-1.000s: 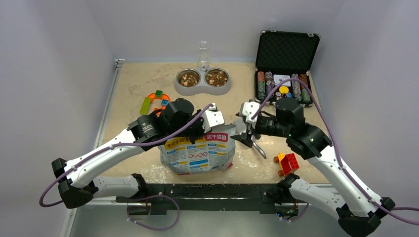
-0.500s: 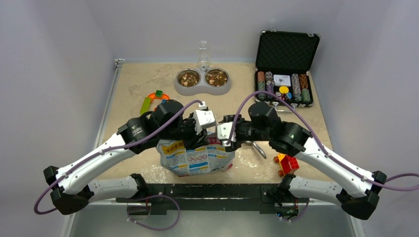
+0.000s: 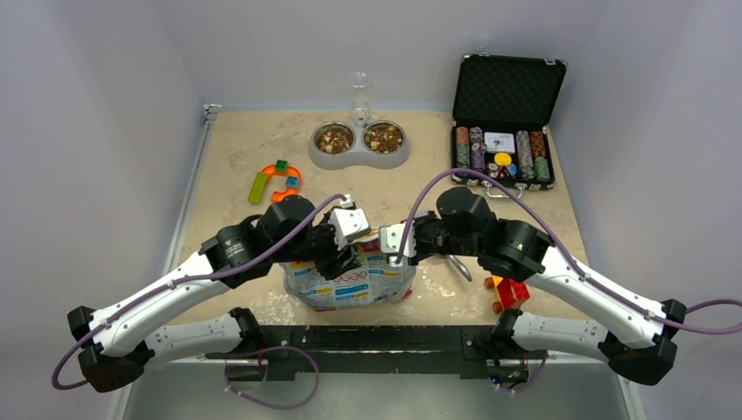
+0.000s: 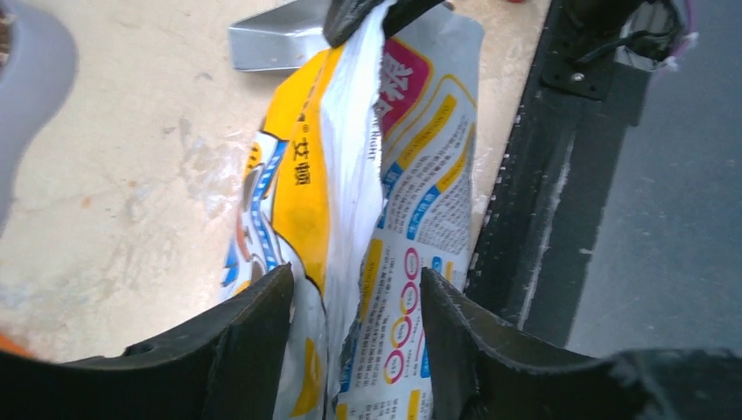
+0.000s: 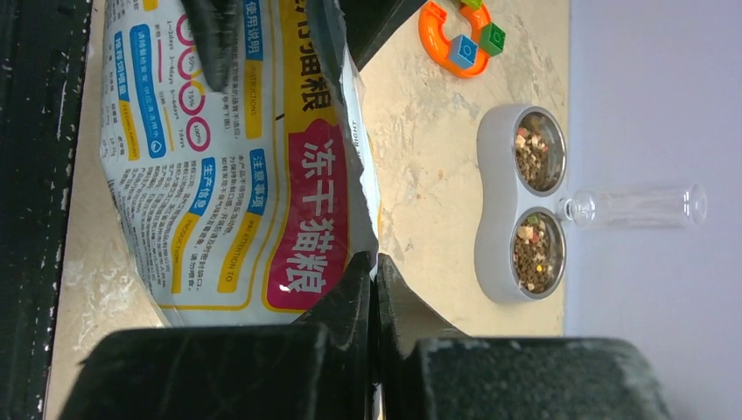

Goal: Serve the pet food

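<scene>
Pet food (image 3: 334, 138) fills both bowls (image 3: 359, 161); right fingers (image 5: 262, 367) pinch bag (image 3: 350, 282), left fingers (image 4: 245, 350) apart.

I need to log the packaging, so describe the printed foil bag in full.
The foil bag is glossy, crinkled film printed in white, yellow and pink with blue text panels. It sits near the front edge of the table, top edge raised. The right hand is shut on that edge; the left hand stands open around it.
</scene>
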